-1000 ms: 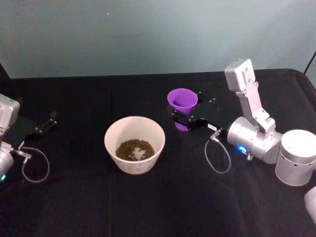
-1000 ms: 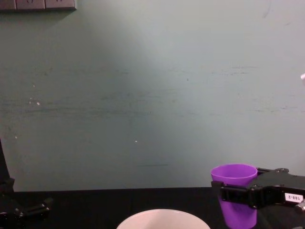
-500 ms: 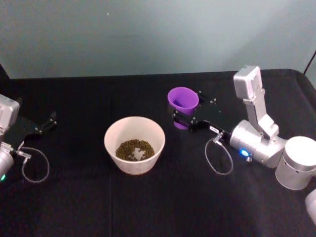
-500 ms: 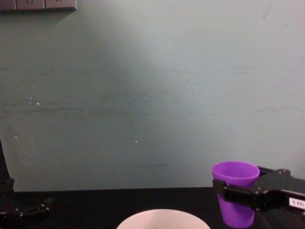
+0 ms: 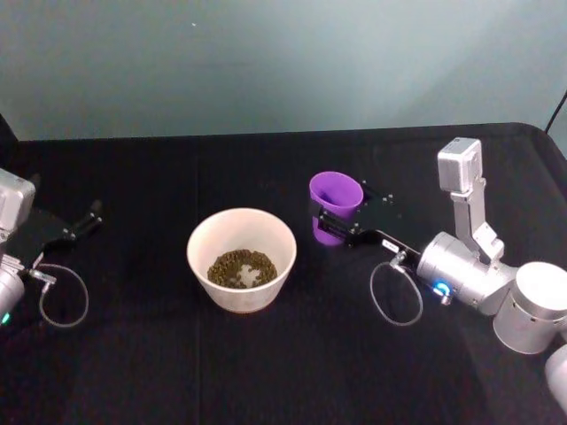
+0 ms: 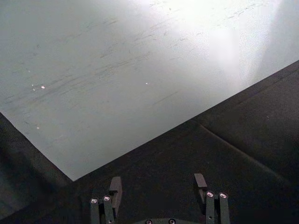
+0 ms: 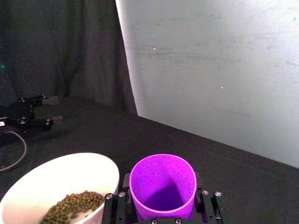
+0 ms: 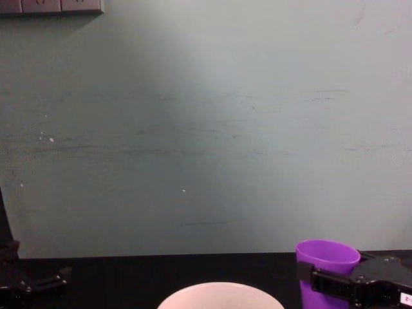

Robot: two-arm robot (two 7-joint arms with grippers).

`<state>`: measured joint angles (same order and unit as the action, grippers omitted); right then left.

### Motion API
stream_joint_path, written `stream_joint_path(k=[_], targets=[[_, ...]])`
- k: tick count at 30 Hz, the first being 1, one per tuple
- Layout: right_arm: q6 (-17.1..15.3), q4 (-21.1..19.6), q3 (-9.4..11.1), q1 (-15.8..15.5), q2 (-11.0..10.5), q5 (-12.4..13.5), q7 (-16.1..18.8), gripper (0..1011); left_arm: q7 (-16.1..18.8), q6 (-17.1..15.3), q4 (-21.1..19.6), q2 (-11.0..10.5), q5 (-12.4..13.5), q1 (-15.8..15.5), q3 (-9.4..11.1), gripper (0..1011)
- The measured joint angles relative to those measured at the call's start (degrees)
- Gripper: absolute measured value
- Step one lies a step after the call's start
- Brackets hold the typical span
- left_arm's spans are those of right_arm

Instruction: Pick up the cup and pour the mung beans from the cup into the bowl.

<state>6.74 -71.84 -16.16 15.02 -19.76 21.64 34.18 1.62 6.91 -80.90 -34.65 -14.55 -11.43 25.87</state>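
Note:
The purple cup [image 5: 335,202] stands upright to the right of the bowl [image 5: 202,241], a small gap between them. My right gripper [image 5: 342,218] is shut on the cup, its black fingers [image 7: 206,203] pressing on both sides of the cup [image 7: 162,185]. The inside of the cup looks bare. Mung beans [image 5: 242,266] lie in the pale bowl, and the beans [image 7: 73,205] also show beside the cup in the right wrist view. In the chest view the cup [image 8: 326,262] sits low at the right, behind the bowl's rim [image 8: 219,290]. My left gripper [image 5: 78,225] rests open at the far left.
A black cloth [image 5: 266,354] covers the table, and a pale green wall [image 8: 206,129] stands behind it. Loose cable loops hang by each wrist [image 5: 396,301]. The left gripper's fingers [image 6: 108,203] have nothing between them.
My right gripper has carried the cup down and a little to the right, away from the bowl. The cup stays upright. The left arm has not moved.

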Motion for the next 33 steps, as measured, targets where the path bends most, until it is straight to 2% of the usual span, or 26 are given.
stream_joint_path(k=[5, 21, 33], targets=[[-0.27, 1.13, -0.58, 0.38, -0.08, 0.85, 0.21, 733, 0.0, 0.0, 0.0, 0.0, 0.0, 0.0, -0.01, 1000], [0.25, 3.55, -3.6, 1.9, -1.49, 0.72, -0.38, 733, 0.0, 0.0, 0.0, 0.0, 0.0, 0.0, -0.01, 1000], [0.52, 4.09, -4.48, 2.25, -2.04, 1.64, -0.69, 733, 0.0, 0.0, 0.0, 0.0, 0.0, 0.0, 0.0, 1000]])
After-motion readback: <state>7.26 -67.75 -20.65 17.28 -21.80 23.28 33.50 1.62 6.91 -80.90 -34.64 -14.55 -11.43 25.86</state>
